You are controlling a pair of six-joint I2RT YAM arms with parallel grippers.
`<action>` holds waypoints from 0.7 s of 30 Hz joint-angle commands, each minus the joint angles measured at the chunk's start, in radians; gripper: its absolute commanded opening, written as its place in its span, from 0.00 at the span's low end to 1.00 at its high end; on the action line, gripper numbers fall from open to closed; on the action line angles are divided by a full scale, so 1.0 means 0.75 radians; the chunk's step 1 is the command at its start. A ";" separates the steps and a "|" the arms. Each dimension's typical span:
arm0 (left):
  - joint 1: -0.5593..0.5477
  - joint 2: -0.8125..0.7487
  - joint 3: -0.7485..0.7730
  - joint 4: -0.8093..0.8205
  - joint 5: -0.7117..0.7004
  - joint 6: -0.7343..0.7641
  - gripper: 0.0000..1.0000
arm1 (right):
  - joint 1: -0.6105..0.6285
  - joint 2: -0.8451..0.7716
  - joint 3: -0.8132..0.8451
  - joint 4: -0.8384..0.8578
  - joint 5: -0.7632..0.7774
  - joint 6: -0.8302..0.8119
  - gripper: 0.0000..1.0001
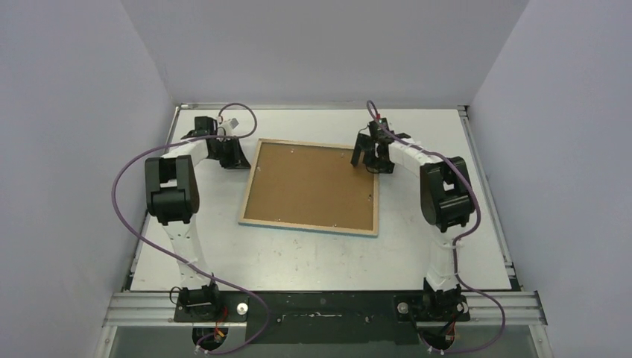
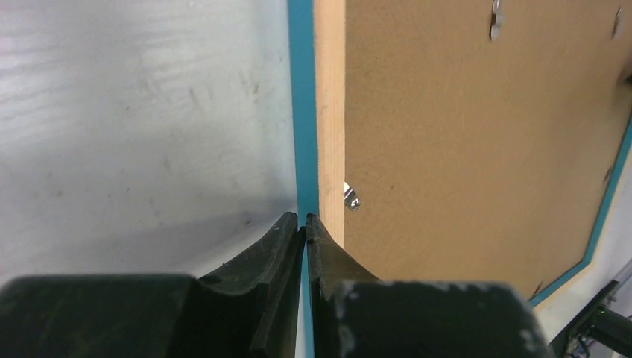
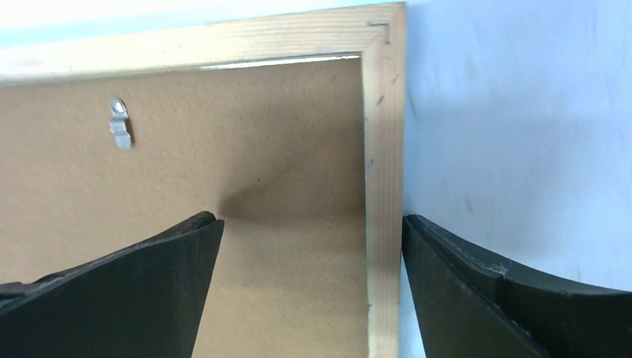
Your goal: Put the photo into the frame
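Note:
The frame (image 1: 248, 190) lies face down mid-table, its wooden reverse up and a thin blue edge showing. The brown backing board (image 1: 309, 183) sits inside it. The photo is hidden. My left gripper (image 1: 235, 155) is shut at the frame's far left side. In the left wrist view its tips (image 2: 305, 218) meet right over the blue edge (image 2: 302, 112) beside the wooden border (image 2: 329, 112). My right gripper (image 1: 365, 158) is open at the far right corner. In the right wrist view it (image 3: 309, 220) straddles the right wooden border (image 3: 381, 149), one finger over the board and one over the table.
Small metal retaining tabs (image 2: 350, 197) (image 3: 119, 125) hold the board at its edges. The white table (image 1: 313, 257) is walled in at the back and on both sides. Purple cables loop from both arms.

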 commanded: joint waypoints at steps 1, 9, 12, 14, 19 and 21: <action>-0.080 -0.095 -0.067 -0.212 0.205 0.079 0.08 | 0.049 0.216 0.322 0.338 -0.501 0.010 0.90; -0.110 -0.110 -0.111 -0.288 0.230 0.151 0.07 | 0.018 0.451 0.632 0.362 -0.696 0.061 0.92; -0.153 -0.119 -0.104 -0.365 0.286 0.244 0.07 | 0.012 0.522 0.765 0.337 -0.723 0.070 0.93; -0.187 -0.111 -0.070 -0.491 0.325 0.343 0.07 | 0.012 0.551 0.847 0.287 -0.707 0.046 0.94; -0.175 -0.107 0.056 -0.798 0.367 0.612 0.15 | 0.000 0.543 0.934 0.190 -0.623 -0.035 0.98; -0.136 -0.102 0.151 -0.906 0.375 0.696 0.25 | -0.003 0.513 0.920 0.171 -0.572 -0.075 1.00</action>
